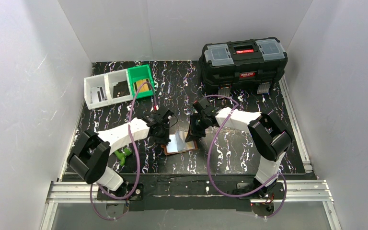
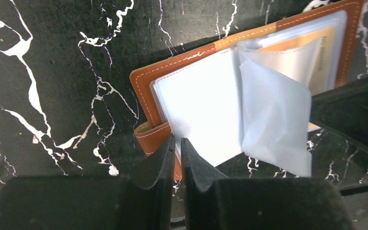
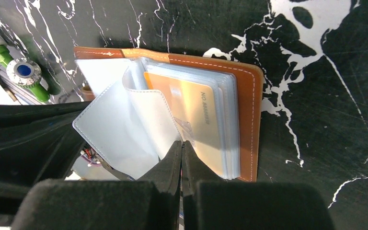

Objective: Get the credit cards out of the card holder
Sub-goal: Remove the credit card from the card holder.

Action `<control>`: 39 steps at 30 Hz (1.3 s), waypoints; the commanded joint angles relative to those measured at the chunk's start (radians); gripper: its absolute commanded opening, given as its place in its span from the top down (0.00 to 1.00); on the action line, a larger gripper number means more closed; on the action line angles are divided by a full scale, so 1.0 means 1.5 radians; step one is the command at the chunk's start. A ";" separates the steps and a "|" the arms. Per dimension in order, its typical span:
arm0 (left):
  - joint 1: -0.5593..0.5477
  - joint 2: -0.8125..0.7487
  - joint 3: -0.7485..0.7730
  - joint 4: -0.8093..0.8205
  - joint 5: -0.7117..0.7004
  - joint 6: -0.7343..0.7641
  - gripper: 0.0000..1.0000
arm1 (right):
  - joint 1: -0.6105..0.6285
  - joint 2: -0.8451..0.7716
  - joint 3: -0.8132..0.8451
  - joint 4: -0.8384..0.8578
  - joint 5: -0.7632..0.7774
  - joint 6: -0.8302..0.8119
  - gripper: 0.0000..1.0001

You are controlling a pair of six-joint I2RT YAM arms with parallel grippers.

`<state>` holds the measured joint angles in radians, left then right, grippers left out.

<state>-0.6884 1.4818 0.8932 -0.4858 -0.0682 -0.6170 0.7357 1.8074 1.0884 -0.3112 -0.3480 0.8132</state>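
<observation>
The brown card holder lies open on the black marbled table between both arms, its pale glossy pockets fanned out. An orange-gold credit card sits inside a clear pocket on the right half, also seen as a credit card from the left wrist. My left gripper is closing on the near edge of the card holder at its left half. My right gripper is shut on the lower edge of one clear pocket, which stands lifted off the stack. Other cards cannot be made out.
A big black toolbox stands at the back right. Two white bins and a green bin sit at the back left, with flat items inside. A small green and white object lies near the left arm's base.
</observation>
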 commanded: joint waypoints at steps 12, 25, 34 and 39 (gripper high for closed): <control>0.002 0.025 0.003 0.030 0.016 -0.002 0.99 | 0.031 -0.001 0.072 -0.011 -0.023 -0.009 0.99; 0.004 -0.049 0.023 -0.054 -0.043 0.003 0.99 | 0.041 0.015 0.093 -0.046 0.021 -0.016 0.88; 0.004 -0.038 0.018 -0.053 -0.053 0.002 1.00 | 0.039 -0.045 0.049 -0.079 0.109 -0.031 0.67; 0.005 -0.024 0.012 -0.047 -0.051 0.002 1.00 | 0.040 -0.029 0.051 -0.102 0.130 -0.037 0.73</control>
<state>-0.6880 1.4439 0.9028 -0.5358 -0.1211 -0.6206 0.7925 1.7743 1.1667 -0.4193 -0.2043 0.7777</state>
